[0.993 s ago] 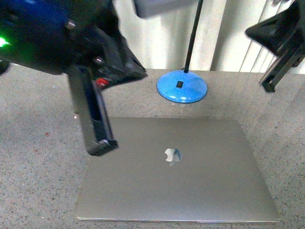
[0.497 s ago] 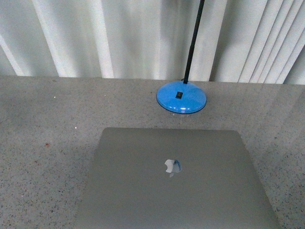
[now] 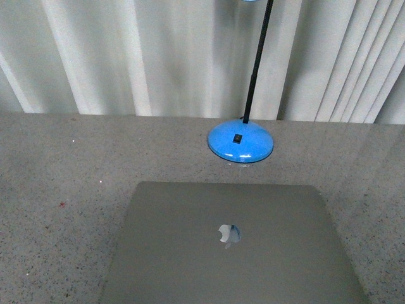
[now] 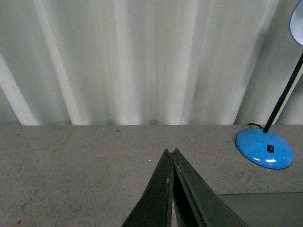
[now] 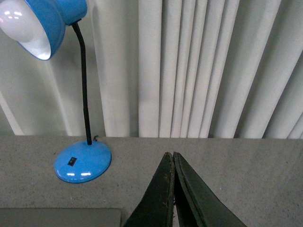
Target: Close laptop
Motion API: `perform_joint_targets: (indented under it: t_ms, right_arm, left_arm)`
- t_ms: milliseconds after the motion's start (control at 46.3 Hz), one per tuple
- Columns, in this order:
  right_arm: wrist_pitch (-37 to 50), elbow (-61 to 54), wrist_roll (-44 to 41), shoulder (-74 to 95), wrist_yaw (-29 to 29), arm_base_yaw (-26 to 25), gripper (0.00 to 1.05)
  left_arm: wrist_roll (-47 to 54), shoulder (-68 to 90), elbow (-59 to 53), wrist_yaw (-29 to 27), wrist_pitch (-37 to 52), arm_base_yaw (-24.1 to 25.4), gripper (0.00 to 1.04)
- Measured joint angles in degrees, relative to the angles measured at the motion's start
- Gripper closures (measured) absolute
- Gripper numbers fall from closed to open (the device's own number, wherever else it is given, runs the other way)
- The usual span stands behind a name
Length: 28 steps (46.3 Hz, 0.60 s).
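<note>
The silver-grey laptop (image 3: 234, 250) lies flat on the speckled table with its lid down and the pale logo facing up. A corner of it shows in the left wrist view (image 4: 265, 208) and in the right wrist view (image 5: 57, 216). Neither arm shows in the front view. My left gripper (image 4: 170, 152) is shut and empty, held above the table to the left of the laptop. My right gripper (image 5: 169, 155) is shut and empty, above the table to the right of the laptop.
A blue desk lamp stands behind the laptop, its round base (image 3: 240, 142) on the table and its black neck (image 3: 255, 60) rising; the shade (image 5: 40, 21) shows in the right wrist view. White vertical blinds (image 3: 126, 57) close off the back of the grey table (image 3: 57, 190).
Both arms, which hung over the laptop a second ago, have pulled back out of the front view. The front view has tilted up slightly. The laptop lies closed throughout.
</note>
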Motion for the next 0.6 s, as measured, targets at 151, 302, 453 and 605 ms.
perform_joint_targets:
  t_ms: [151, 302, 453, 605]
  right_arm:
    - [-0.7, -3.8, 0.2, -4.5, -4.2, -3.9, 1.02]
    - [-2.3, -6.5, 0.3, -8.6, -4.3, -4.3, 1.02]
    - [-5.2, -9.0, 0.3, -13.9, -4.4, -4.3, 1.02]
    - [-8.4, -10.6, 0.3, -18.8, -4.4, -4.3, 1.02]
  left_arm:
    - [-0.5, -4.6, -4.5, 0.0, 0.3, 0.0, 1.01]
    - [-0.8, -8.4, -7.5, 0.0, -0.4, 0.0, 1.01]
    - [-0.9, -13.2, -10.3, 0.0, -2.5, 0.0, 1.01]
    - [-0.9, -18.0, -12.2, 0.0, -5.3, 0.0, 1.01]
